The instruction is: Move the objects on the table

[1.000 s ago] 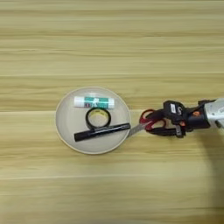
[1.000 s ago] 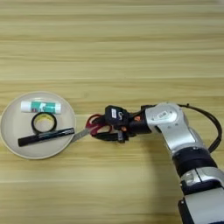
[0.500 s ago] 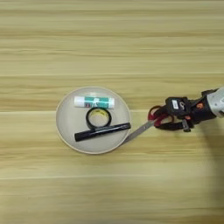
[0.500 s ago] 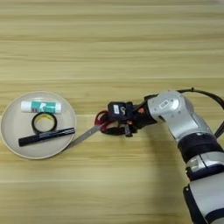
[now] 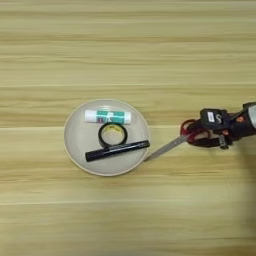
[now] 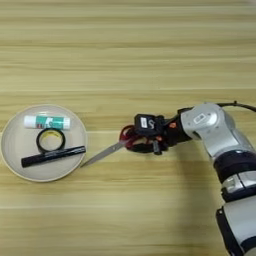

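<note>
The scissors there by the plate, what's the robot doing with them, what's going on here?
The robot's right gripper is at the red handles of the scissors, which lie on the table with the blade tips pointing at the plate, just beside its rim. On the plate lie a glue stick, a tape roll and a black marker. The scissors are the one item outside the plate.

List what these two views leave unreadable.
- Claw: its fingers merge with the scissors' red handles in both views, so open or shut is unclear.
- Glue stick: label print too small.
- Right arm: cut off by the left eye view's right edge.
</note>
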{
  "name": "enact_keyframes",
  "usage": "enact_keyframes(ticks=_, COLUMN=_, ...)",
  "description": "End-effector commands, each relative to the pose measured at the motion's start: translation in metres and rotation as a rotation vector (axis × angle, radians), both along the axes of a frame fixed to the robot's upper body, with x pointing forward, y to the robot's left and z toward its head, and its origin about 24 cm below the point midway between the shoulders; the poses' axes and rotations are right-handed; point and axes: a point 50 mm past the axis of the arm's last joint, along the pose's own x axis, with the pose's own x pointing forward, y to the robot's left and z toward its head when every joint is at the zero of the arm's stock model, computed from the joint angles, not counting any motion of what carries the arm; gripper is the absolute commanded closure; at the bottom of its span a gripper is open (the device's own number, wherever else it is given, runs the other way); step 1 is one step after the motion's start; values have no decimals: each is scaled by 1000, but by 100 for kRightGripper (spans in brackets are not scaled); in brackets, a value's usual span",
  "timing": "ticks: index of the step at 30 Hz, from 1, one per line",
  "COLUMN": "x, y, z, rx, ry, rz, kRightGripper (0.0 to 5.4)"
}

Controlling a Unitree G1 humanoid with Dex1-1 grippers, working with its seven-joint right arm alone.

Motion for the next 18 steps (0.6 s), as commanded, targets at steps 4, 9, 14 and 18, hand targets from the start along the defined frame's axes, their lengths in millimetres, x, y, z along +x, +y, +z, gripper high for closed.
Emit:
enact_keyframes(ticks=4, x=-13, y=-47, z=-13, rx=-136, ry=103, rz=-198, kRightGripper=358)
enact_keyframes(ticks=9, x=-17, y=-61, z=-17, rx=-146, ry=137, rz=-288, kRightGripper=358)
enact_keyframes(ticks=14, x=-21, y=-74, z=-17, rx=-148, ry=145, rz=-369, kRightGripper=358)
enact_keyframes(ticks=18, x=-22, y=-79, z=-17, rx=-151, ry=141, rz=-408, kRightGripper=358)
